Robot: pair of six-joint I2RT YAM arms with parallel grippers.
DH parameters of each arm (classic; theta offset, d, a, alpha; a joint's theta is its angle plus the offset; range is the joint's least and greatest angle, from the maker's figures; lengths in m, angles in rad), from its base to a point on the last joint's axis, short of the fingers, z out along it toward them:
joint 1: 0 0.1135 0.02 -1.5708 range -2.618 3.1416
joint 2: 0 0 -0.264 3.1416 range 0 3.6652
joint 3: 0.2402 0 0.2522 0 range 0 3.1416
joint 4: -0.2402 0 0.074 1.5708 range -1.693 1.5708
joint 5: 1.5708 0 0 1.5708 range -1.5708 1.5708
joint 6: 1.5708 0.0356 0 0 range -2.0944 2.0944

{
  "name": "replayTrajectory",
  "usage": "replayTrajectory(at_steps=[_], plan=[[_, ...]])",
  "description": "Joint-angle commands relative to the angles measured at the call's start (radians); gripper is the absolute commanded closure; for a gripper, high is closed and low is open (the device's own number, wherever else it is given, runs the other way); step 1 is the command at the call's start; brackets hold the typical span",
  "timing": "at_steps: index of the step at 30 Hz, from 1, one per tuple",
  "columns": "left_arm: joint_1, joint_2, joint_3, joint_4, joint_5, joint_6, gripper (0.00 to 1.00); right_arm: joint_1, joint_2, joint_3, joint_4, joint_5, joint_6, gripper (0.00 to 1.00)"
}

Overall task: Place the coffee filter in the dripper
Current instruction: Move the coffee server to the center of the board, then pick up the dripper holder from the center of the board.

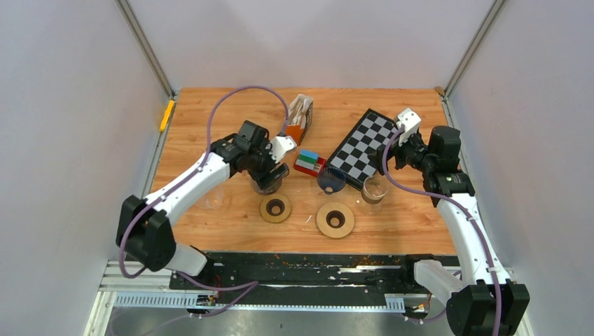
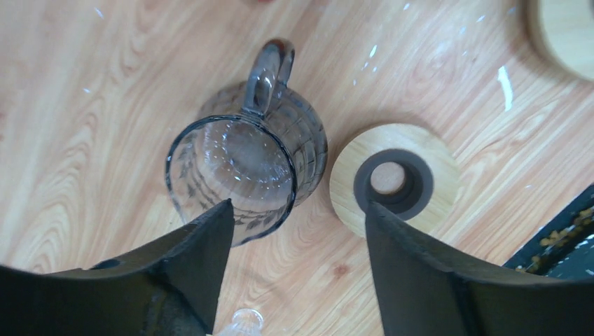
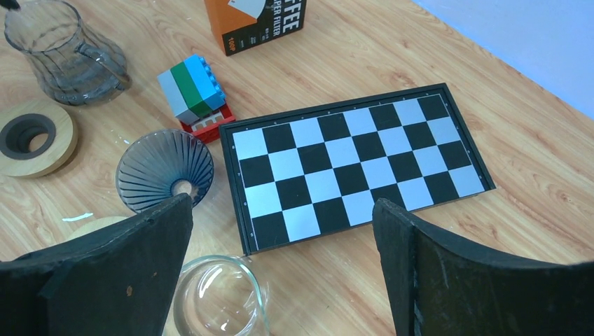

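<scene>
Wood covers the table [image 1: 210, 119]. The left gripper [image 2: 298, 210] hangs over a grey glass jug [image 2: 245, 175]. Its two fingers are apart and nothing is between them. A wooden ring [image 2: 394, 178] lies just beside the jug. The right gripper [image 3: 280, 203] is open wide and holds nothing, above the checkerboard [image 3: 350, 164]. The dripper [image 3: 164, 168] sits beside that board, near the toy blocks [image 3: 192, 91]. The orange coffee filter box [image 3: 256, 24] stands behind the blocks.
</scene>
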Motion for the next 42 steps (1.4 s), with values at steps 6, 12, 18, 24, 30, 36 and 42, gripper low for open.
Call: replayTrajectory(at_steps=[6,12,18,24,30,36,42], plan=[[-0.156,-0.160,-0.090,0.167,0.105,0.055,0.17,0.004,-0.010,-0.003,0.002,-0.005,-0.026,0.00],[-0.314,-0.057,-0.086,0.309,-0.006,-0.119,0.14,0.003,-0.029,-0.004,0.026,0.091,-0.002,0.00],[-0.383,0.123,0.029,0.280,-0.052,-0.358,0.14,0.001,-0.033,-0.005,0.027,0.109,-0.001,0.00],[-0.465,0.213,0.083,0.286,-0.145,-0.517,0.13,-0.008,-0.034,-0.011,0.031,0.113,-0.004,0.00],[-0.477,0.296,0.129,0.275,-0.153,-0.622,0.12,-0.010,-0.027,-0.012,0.028,0.108,-0.007,0.00],[-0.503,0.380,0.162,0.257,-0.172,-0.647,0.12,-0.010,-0.032,-0.013,0.028,0.102,-0.010,0.00],[-0.515,0.438,0.193,0.254,-0.173,-0.654,0.12,-0.009,-0.036,-0.014,0.028,0.092,-0.016,0.00]])
